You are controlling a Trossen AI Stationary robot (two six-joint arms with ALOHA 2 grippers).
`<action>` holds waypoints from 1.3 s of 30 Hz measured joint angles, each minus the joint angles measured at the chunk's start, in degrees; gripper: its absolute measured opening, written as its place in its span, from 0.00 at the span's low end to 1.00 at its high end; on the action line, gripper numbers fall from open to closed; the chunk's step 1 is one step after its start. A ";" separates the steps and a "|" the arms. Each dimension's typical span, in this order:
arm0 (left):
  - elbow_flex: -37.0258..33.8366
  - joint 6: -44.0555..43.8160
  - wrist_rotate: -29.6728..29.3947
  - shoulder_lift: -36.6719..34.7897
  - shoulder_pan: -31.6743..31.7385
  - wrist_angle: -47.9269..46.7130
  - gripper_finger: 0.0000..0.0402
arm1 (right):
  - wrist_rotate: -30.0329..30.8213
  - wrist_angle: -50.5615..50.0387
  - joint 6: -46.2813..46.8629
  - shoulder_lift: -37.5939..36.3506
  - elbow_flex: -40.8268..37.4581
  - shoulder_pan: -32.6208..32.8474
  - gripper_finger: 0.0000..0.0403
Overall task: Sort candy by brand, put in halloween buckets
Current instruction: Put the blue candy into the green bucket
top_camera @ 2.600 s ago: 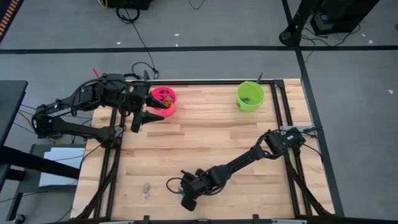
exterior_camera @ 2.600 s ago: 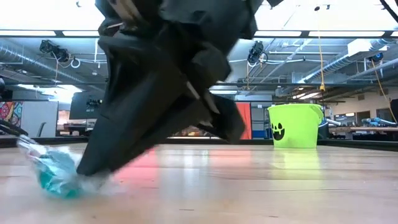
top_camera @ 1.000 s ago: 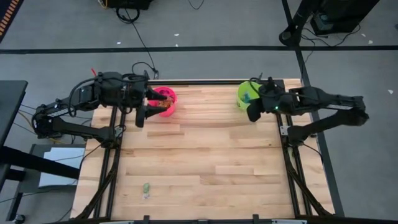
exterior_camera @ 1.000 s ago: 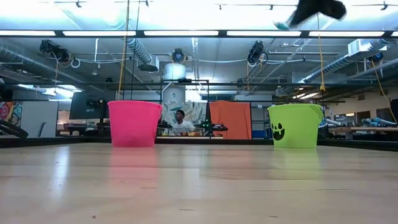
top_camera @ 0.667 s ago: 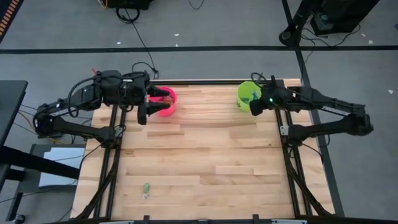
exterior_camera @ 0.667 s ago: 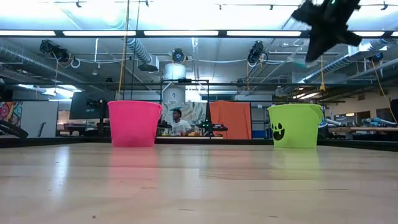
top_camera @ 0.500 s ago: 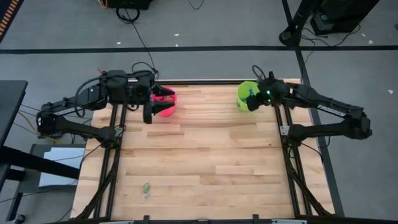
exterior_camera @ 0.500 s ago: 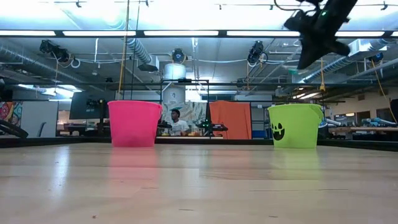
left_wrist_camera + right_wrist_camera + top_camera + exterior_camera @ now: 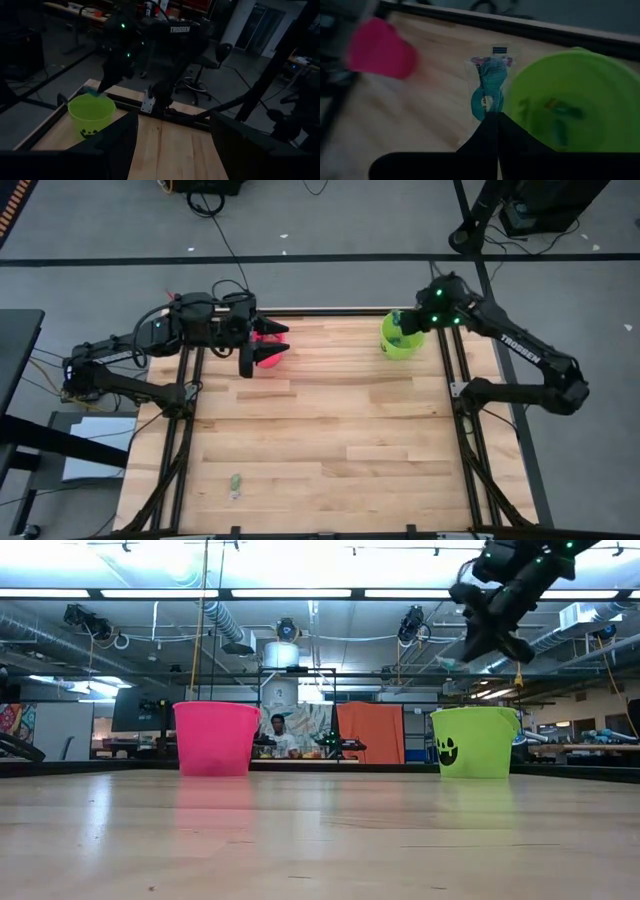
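1. Candy: a teal wrapped piece (image 9: 489, 95) hangs pinched in the right end effector (image 9: 492, 120), whose fingers are pressed together on the wrapper's lower end, above the rim of the green bucket (image 9: 399, 338).
2. Green bucket: stands near the tabletop's (image 9: 330, 440) 1 o'clock corner; the right wrist view shows several teal pieces (image 9: 559, 120) lying inside it. Its black jack-o'-lantern face shows in the low view (image 9: 474, 741).
3. Right end effector (image 9: 398, 326): held at the bucket's 12 o'clock rim in the high view, well above the bucket in the low view (image 9: 478, 640).
4. Pink bucket (image 9: 215, 737): stands near the 11 o'clock corner, partly hidden in the high view (image 9: 268, 352) under the left end effector (image 9: 262, 345).
5. Left end effector: hovers over the pink bucket with its fingers spread and nothing between them.
6. Stray candy: one small green piece (image 9: 235, 483) lies alone on the tabletop near the 7 o'clock edge, well apart from both buckets.
7. Background: a person (image 9: 277, 737) sits beyond the tabletop, seen between the two buckets in the low view.
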 joint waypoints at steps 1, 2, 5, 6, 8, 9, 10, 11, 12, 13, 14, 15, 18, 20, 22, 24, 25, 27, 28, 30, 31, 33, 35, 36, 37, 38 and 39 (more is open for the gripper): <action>0.00 0.00 -0.01 -0.03 0.00 -0.11 0.63 | -3.52 0.06 -0.36 -0.16 0.00 -1.72 0.01; 0.00 0.01 0.00 -0.07 0.00 -0.08 0.63 | -6.94 -0.17 -0.81 -0.29 0.00 -3.44 0.00; 0.00 0.02 0.00 -0.15 0.00 0.00 0.63 | -18.59 -0.63 -2.32 -0.68 -0.02 -8.36 0.00; 0.00 0.02 -0.02 -0.15 0.00 -0.03 0.63 | -23.20 -0.60 -2.71 -0.82 -0.02 -10.06 0.00; 0.00 0.02 -0.02 -0.13 0.00 -0.09 0.63 | -33.23 -0.62 -3.28 -0.98 -0.02 -13.18 0.00; 0.00 0.04 -0.02 -0.13 0.00 -0.07 0.63 | -38.15 -0.60 -3.60 -0.98 -0.02 -14.64 0.00; 0.00 0.08 -0.02 -0.13 0.00 -0.02 0.63 | -42.42 -0.62 -3.71 -0.98 -0.02 -15.97 0.00; 0.00 0.11 -0.02 -0.13 0.00 -0.04 0.63 | -45.70 -0.62 -3.77 -1.04 -0.02 -17.22 0.00; 0.00 0.11 -0.06 -0.13 0.00 -0.04 0.63 | -48.71 -0.64 -3.88 -1.07 -0.02 -18.34 0.00; 0.00 0.12 -0.26 -0.13 0.00 -0.05 0.63 | -52.03 -0.62 -4.23 -1.07 -0.02 -19.47 0.00; 0.00 0.14 -0.63 -0.13 0.00 -0.07 0.63 | -55.42 -0.65 -4.77 -1.07 -0.02 -20.55 0.00; 0.00 0.20 -0.95 -0.13 -0.02 -0.04 0.63 | -59.20 -0.64 -5.57 -1.07 -0.02 -21.67 0.00; 0.00 0.24 -1.42 -0.13 0.00 -0.07 0.63 | -69.47 -1.10 -8.84 -1.16 -0.02 -24.35 0.00; 0.00 0.25 -1.97 -0.13 0.00 -0.07 0.63 | -72.31 -1.52 -10.89 -1.22 -0.02 -25.23 0.00; 0.00 0.26 -2.59 -0.13 0.00 -0.07 0.63 | -73.00 -1.34 -12.58 -1.09 -0.19 -25.25 0.00; 0.00 0.26 -3.26 -0.13 0.00 -0.07 0.63 | -72.59 -0.74 -13.34 -1.09 -1.03 -25.18 0.00; 0.00 0.28 -3.62 -0.13 0.00 -0.01 0.63 | -71.80 -0.64 -13.41 -1.09 -1.54 -25.21 0.00; 0.00 0.28 -3.87 -0.13 0.00 0.06 0.63 | -68.23 -0.64 -13.39 -1.10 -2.98 -25.21 0.00; 0.00 0.28 -4.09 -0.13 0.00 0.08 0.63 | -65.17 -0.83 -13.38 -1.09 -3.75 -25.23 0.00; 0.00 0.28 -4.71 -0.13 0.00 0.11 0.63 | -56.02 -1.64 -13.36 -1.14 -4.98 -25.21 0.00; 0.00 0.28 -5.07 -0.13 0.00 0.12 0.63 | -49.74 -2.17 -13.00 -1.16 -5.38 -25.18 0.00; 0.00 0.28 -5.74 -0.13 0.00 0.36 0.63 | -36.99 -3.20 -12.41 -1.31 -6.41 -25.07 0.00; 0.00 0.26 -6.29 -0.13 0.00 0.51 0.63 | -27.09 -2.87 -12.63 -1.88 -7.31 -24.21 0.00; 0.00 0.26 -6.45 -0.13 0.00 0.74 0.63 | -23.50 -2.04 -12.57 -2.33 -7.70 -23.61 0.00; 0.00 0.20 -6.58 -0.13 0.00 1.07 0.63 | -20.38 -1.40 -12.19 -2.72 -7.97 -23.05 0.00; 0.00 0.17 -6.60 -0.13 0.00 1.38 0.63 | -17.72 -0.81 -11.72 -3.00 -8.15 -22.35 0.00; 0.00 0.15 -6.77 -0.13 0.00 1.46 0.63 | -15.19 -0.12 -11.22 -3.22 -8.26 -21.56 0.00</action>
